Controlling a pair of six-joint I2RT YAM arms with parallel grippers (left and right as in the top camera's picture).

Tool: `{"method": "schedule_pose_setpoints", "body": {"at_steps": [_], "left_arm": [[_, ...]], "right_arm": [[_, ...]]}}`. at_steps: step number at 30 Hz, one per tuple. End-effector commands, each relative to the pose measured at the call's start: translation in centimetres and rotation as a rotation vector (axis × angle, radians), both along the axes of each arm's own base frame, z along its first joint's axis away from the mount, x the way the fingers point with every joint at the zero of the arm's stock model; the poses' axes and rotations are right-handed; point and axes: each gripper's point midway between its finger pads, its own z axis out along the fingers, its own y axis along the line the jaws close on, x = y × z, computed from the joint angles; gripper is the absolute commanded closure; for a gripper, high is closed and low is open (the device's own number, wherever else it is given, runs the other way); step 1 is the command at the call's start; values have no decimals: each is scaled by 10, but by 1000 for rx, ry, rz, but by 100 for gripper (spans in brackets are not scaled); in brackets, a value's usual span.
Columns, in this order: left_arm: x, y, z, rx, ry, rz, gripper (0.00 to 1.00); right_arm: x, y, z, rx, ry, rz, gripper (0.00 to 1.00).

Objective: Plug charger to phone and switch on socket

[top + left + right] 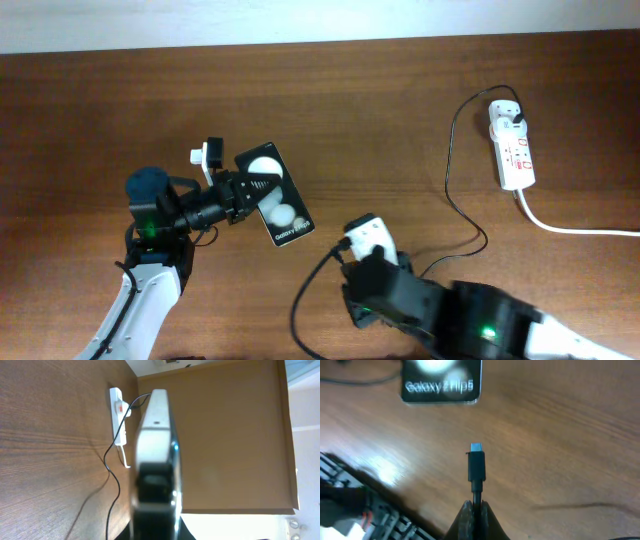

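At left, we see the left gripper (252, 189) clamped on the phone (283, 212), which its wrist view shows edge-on; centre, the right gripper (474, 508) pinches the charger (476, 466); only its wrist view shows the tip near the phone, not touching; far right, the socket (514, 152) holds the plug (519, 121).

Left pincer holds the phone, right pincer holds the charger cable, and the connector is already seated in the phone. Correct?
Not quite. The charger's connector is not seated: the right wrist view shows it short of the phone, with a gap between them. The rest holds.
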Motion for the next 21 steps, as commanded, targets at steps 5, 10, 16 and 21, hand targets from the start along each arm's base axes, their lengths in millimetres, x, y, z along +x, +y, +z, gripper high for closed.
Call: {"method": "schedule_pose_setpoints", "body": {"at_steps": [5, 10, 16, 21], "left_arm": [[-1, -1, 7, -16, 8, -6, 100], [-1, -2, 7, -34, 50, -8, 100], [-2, -2, 8, -38, 58, -8, 100], [-4, -3, 8, -63, 112, -19, 100]], "right_arm": [[27, 29, 4, 32, -71, -58, 96], [34, 47, -17, -1, -49, -51, 96], [33, 47, -18, -3, -42, -46, 96], [28, 46, -21, -13, -18, -31, 96]]}}
